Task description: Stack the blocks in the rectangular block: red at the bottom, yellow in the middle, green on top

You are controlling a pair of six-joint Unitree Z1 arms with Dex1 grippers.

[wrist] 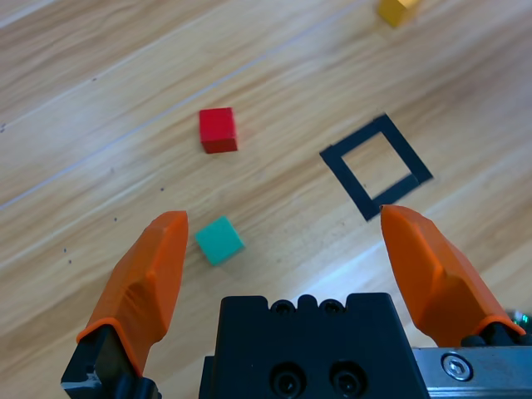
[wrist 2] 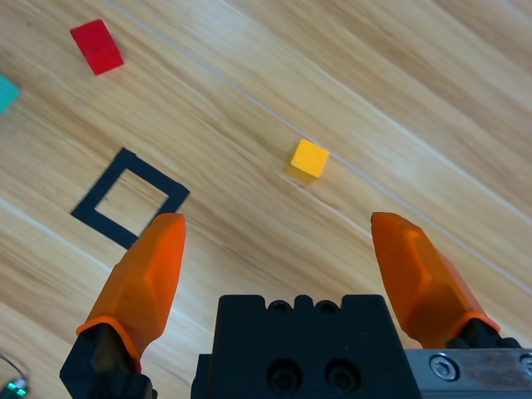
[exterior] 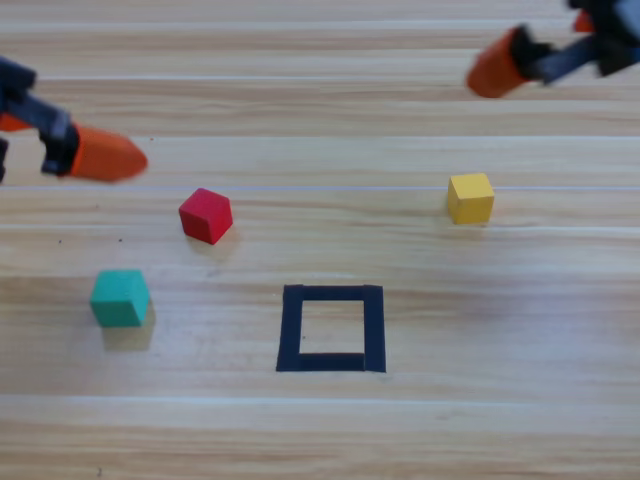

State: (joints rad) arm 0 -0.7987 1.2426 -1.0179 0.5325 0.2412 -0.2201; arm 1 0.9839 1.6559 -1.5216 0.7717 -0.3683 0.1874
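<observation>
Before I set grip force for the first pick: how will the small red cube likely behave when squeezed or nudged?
The small solid red cube looks rigid with flat faces, so it should grip squarely and slide, not roll, on the smooth wooden table. It sits skewed to the black tape outline, so the open left end effector might twist it.

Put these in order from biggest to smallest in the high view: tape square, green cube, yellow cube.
1. tape square
2. green cube
3. yellow cube

The cubes look nearly alike; green may just be nearer the camera.
</observation>
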